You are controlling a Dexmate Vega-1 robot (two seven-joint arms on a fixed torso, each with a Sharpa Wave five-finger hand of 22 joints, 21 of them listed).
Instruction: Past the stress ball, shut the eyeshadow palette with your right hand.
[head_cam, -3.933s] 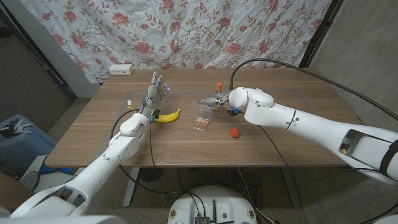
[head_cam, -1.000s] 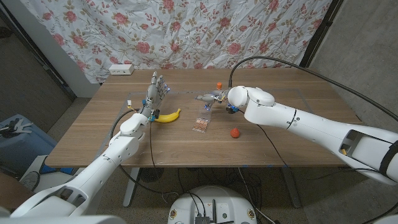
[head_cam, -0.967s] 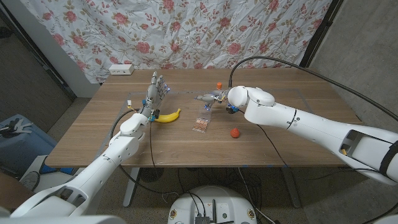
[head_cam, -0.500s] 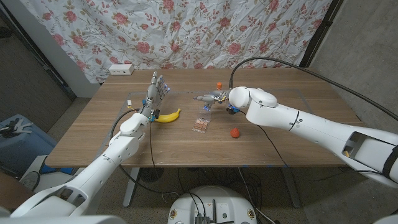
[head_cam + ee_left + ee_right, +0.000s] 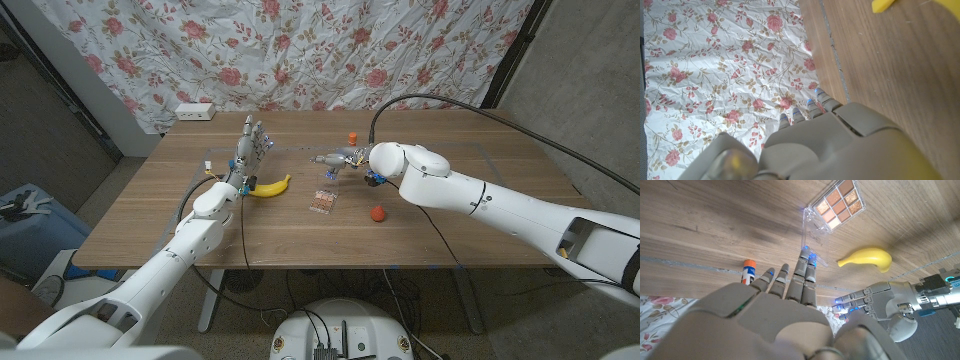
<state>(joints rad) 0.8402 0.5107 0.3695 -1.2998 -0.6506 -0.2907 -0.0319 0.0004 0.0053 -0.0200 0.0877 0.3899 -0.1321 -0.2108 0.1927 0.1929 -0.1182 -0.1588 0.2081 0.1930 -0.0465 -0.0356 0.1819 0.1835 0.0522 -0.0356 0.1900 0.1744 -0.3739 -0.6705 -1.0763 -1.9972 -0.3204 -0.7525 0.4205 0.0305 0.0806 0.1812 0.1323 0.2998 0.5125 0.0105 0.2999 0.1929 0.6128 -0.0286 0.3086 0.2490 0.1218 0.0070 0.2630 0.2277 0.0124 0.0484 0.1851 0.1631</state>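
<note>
My left hand (image 5: 253,145) stands idle beside the banana (image 5: 271,186), fingers spread, holding nothing. The eyeshadow palette (image 5: 323,200) lies mid-table, its clear lid raised: not yet shut. My right hand (image 5: 340,159), fingers extended and empty, touches the lid's edge. The stress ball (image 5: 377,213) sits nearer me.

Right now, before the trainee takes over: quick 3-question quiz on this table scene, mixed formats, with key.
1. True or false: the eyeshadow palette is already shut.
2. Fill in: the stress ball on the table is coloured ____.
3. Which thing lies on the table closest to the raised left hand?
A. a banana
B. a mug
C. a spoon

Key: 1 false, its clear lid is up and the colour pans show; 2 red; 3 A.
</note>
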